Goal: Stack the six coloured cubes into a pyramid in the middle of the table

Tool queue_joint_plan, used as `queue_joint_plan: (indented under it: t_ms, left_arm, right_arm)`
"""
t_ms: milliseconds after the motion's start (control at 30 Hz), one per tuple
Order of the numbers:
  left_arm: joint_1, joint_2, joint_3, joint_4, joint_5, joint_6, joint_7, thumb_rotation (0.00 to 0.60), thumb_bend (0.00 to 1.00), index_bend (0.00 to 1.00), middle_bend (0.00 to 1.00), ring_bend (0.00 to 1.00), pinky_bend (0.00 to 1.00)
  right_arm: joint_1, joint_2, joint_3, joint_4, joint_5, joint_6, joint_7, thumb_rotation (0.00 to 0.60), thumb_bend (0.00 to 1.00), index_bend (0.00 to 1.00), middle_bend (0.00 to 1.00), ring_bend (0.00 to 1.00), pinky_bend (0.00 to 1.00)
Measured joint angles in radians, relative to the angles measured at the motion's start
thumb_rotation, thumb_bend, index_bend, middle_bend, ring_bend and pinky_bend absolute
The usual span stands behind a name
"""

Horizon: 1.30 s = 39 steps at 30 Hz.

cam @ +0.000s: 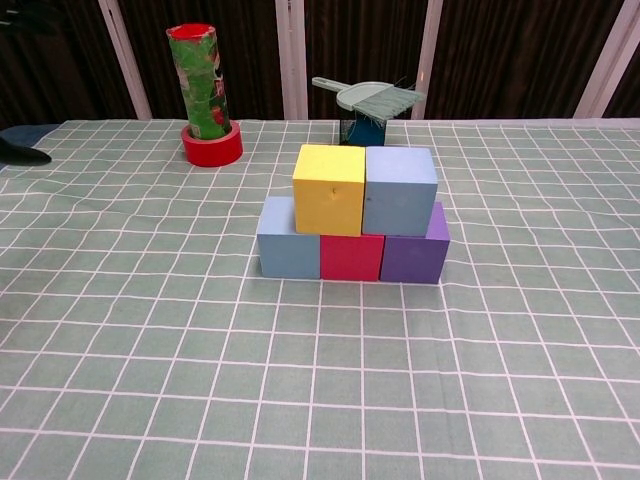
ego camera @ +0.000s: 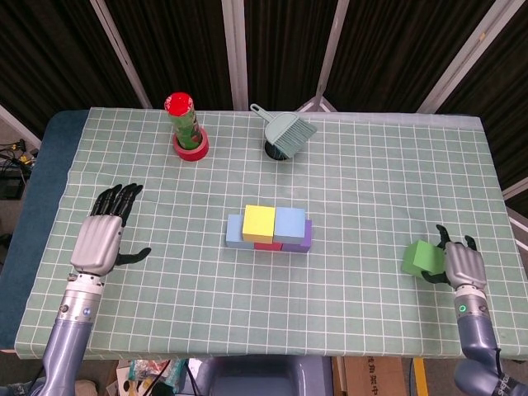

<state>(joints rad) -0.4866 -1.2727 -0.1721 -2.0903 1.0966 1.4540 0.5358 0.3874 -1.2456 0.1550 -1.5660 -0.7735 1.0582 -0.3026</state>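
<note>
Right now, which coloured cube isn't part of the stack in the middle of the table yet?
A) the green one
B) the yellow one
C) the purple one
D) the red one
A: the green cube sits far off near the table's edge, against the right hand, while five cubes already form the stack.

Ahead of me, dark curtains (ego camera: pixel 173 49) hang behind pale slanted poles (ego camera: pixel 234 51). My table (ego camera: pixel 371 165) wears a green checked cloth, evenly lit, with cardboard boxes (ego camera: pixel 375 375) on the floor below.

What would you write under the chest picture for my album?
Yellow cube and light blue cube sit on three bottom cubes; top spot empty.
</note>
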Motion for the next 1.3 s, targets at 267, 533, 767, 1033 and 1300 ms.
queue_joint_plan:
  t_ms: [267, 533, 767, 1033, 1300]
  left_arm:
    - [0.004, 0.004, -0.006, 0.001, -0.004, -0.007, -0.002, 0.600, 0.17, 0.00, 0.06, 0.00, 0.00]
    - [0.003, 0.019, -0.007, 0.003, -0.042, -0.024, 0.016, 0.600, 0.17, 0.00, 0.05, 0.00, 0.00]
    - [-0.010, 0.059, -0.014, -0.008, -0.152, -0.064, 0.065, 0.600, 0.17, 0.00, 0.05, 0.00, 0.00]
    - [-0.023, 0.087, -0.031, 0.007, -0.179, -0.086, 0.055, 0.600, 0.17, 0.00, 0.05, 0.00, 0.00]
    - [-0.023, 0.110, -0.028, 0.037, -0.193, -0.126, 0.017, 0.600, 0.17, 0.00, 0.05, 0.00, 0.00]
  right_arm:
    - [0.001, 0.050, 0.027, -0.095, -0.029, 0.020, 0.022, 0.600, 0.32, 0.00, 0.46, 0.30, 0.00]
    - [0.034, 0.183, 0.104, -0.295, -0.042, 0.038, 0.017, 0.600, 0.32, 0.00, 0.46, 0.30, 0.00]
    - [0.128, 0.307, 0.199, -0.491, 0.011, 0.051, -0.078, 0.600, 0.32, 0.00, 0.46, 0.30, 0.00]
    - [0.295, 0.331, 0.251, -0.627, 0.132, 0.074, -0.248, 0.600, 0.32, 0.00, 0.46, 0.30, 0.00]
    - [0.466, 0.217, 0.256, -0.654, 0.286, 0.129, -0.384, 0.600, 0.32, 0.00, 0.46, 0.30, 0.00]
